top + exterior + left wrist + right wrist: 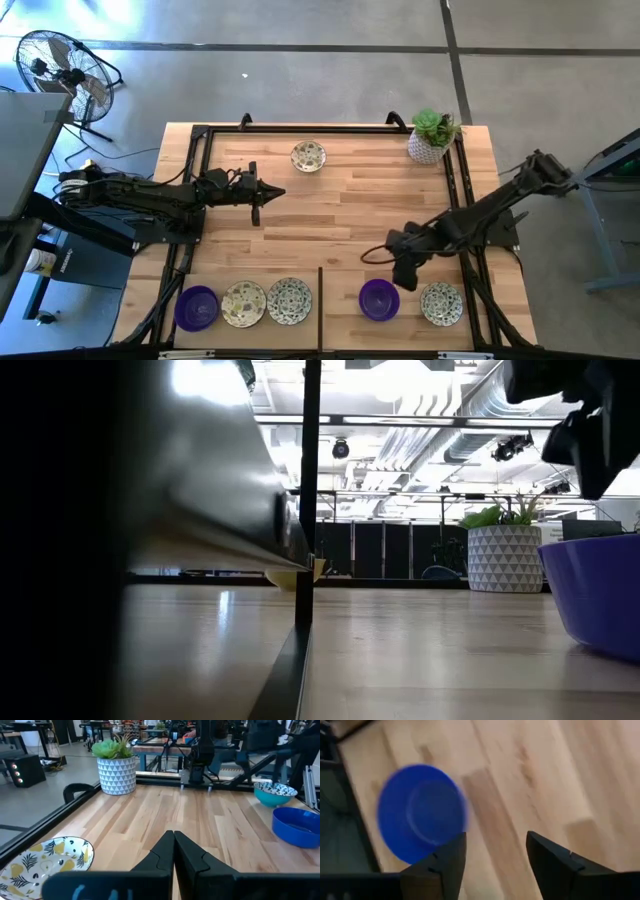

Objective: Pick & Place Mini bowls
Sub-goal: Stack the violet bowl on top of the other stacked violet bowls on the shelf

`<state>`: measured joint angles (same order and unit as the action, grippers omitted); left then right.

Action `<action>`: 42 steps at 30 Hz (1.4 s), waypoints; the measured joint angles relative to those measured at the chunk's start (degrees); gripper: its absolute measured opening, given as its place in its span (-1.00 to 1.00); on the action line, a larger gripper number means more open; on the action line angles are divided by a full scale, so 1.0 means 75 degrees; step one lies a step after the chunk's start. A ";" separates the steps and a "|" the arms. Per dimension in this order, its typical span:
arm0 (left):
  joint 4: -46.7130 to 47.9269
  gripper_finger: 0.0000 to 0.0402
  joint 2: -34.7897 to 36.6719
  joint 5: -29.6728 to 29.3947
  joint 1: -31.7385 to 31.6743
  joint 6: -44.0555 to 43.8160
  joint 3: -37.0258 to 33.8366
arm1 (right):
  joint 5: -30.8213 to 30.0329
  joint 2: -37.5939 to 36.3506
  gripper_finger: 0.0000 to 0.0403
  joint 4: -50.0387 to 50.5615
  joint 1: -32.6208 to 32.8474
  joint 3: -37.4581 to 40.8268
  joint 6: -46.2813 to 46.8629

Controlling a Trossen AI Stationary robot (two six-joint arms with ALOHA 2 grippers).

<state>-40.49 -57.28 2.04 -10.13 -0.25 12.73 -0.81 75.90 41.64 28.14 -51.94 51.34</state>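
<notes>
The right tool (407, 277) hangs just above the purple bowl (379, 299) at the near edge of the worktop (360, 205), fingers spread wide and empty, as the right wrist view shows. The bowl sits flat on the wood, beside a patterned bowl (441, 303). To me this looks like the approach to a grasp: that bowl is to be picked up. On the other side of the divider (320, 305) three more bowls line up, purple (197, 307), then two patterned (244, 303) (289, 301). One patterned bowl (308, 156) waits alone at the far edge, near the potted plant (432, 135). The left tool (268, 194) hovers close to that one, fingers pressed shut on nothing. Next call, I'd say: the right arm grips the purple bowl, and the far bowl needs a rim grasp.
</notes>
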 joint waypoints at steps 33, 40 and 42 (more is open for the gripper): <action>0.0250 -1.00 -0.0006 -0.0003 0.0000 0.0000 0.0003 | 0.1604 0.1844 -0.98 -0.1944 -0.1404 -0.0388 -0.1487; 0.0338 -1.00 -0.0006 -0.0003 0.0000 0.0003 0.0003 | 0.1321 0.1259 -0.99 0.0018 -0.2727 -0.1354 -0.2659; 0.0335 -1.00 -0.0006 -0.0006 0.0000 0.0006 0.0003 | 0.1273 0.1284 -0.98 0.0045 -0.3187 -0.1534 -0.3057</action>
<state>-37.98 -57.32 2.00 -10.13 -0.21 12.75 8.74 85.54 41.98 4.24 -63.45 28.42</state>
